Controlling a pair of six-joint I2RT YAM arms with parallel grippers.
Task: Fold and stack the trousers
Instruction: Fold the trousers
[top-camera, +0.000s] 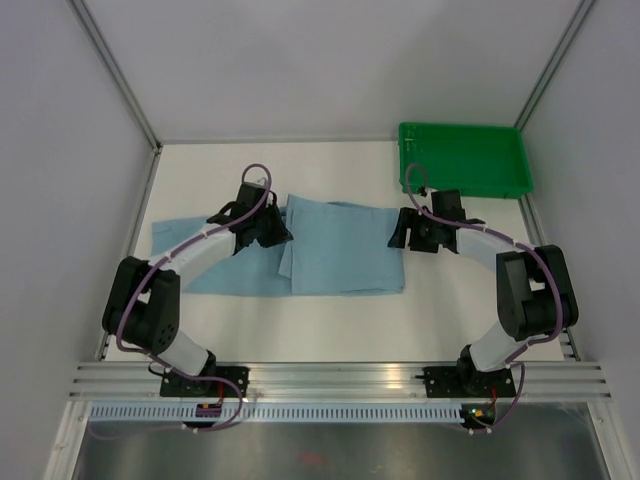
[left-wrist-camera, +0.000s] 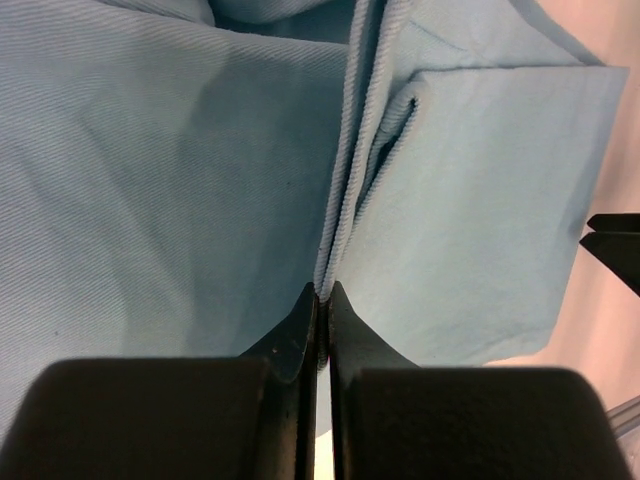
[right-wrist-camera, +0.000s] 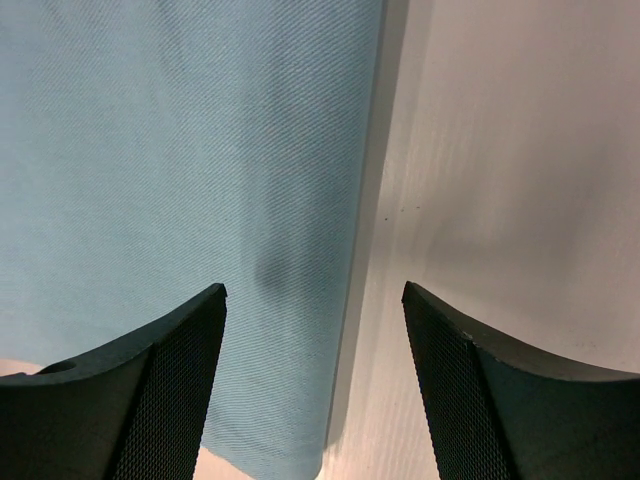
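Left gripper (left-wrist-camera: 322, 300) pinches trousers (top-camera: 340, 262) hem; right gripper (right-wrist-camera: 315, 290) spread astride cloth end toward table (top-camera: 330, 335) right edge: clamp, lift level.

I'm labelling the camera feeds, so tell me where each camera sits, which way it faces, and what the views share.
Top external: fixed high behind the arms, looking down on the table, trousers and green tray; both arms show.
Left wrist: on the left arm, looking along the left gripper, shut on a trousers seam.
Right wrist: on the right arm, looking down past the open right gripper at the trousers' edge and bare table.
Shared: all three show the trousers.
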